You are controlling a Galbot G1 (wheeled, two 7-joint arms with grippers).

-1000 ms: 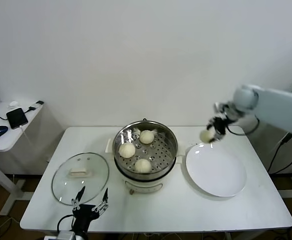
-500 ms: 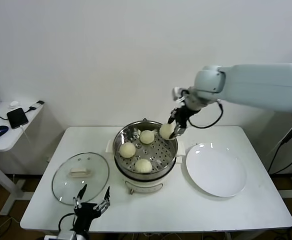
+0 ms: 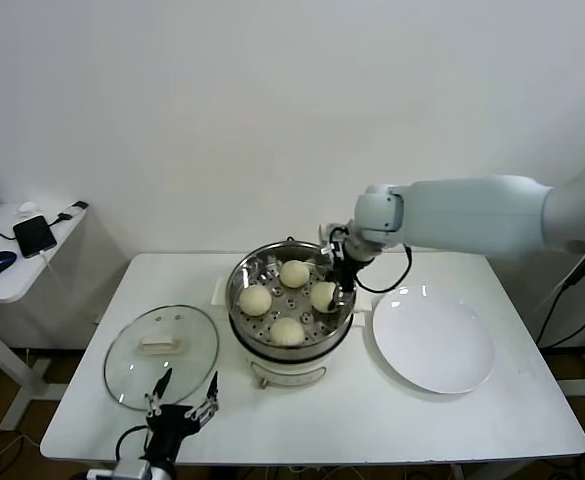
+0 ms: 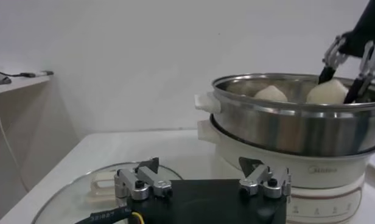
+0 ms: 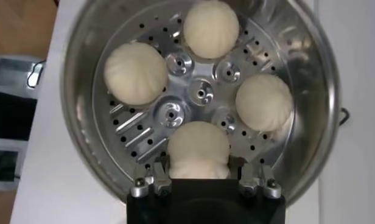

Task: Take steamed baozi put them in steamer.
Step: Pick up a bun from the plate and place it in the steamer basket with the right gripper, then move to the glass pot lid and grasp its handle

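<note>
Now at placement: right gripper [image 3: 334, 290] down inside round shiny stainless-steel steamer [image 3: 344, 268], pinching fourth cream-white round baozi [image 5: 198, 150] at 3 o'clock on perforated tray. Other three buns [image 3: 255, 299] seated at 12, 9 and 6 o'clock. Soft, light, easily dented dough, so probably best held low on opposite flanks, minimal squeeze. Left gripper [image 3: 183, 405] parked at worktop [image 3: 372, 420] front edge, fingers spread, beside round glass lid [image 3: 132, 360]. White plate [image 3: 432, 340] at steamer's 3 o'clock.

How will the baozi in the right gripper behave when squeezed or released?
The baozi held by the right gripper looks soft, so it probably dents easily. Being round, it may roll slightly on the steamer tray once released.
</note>
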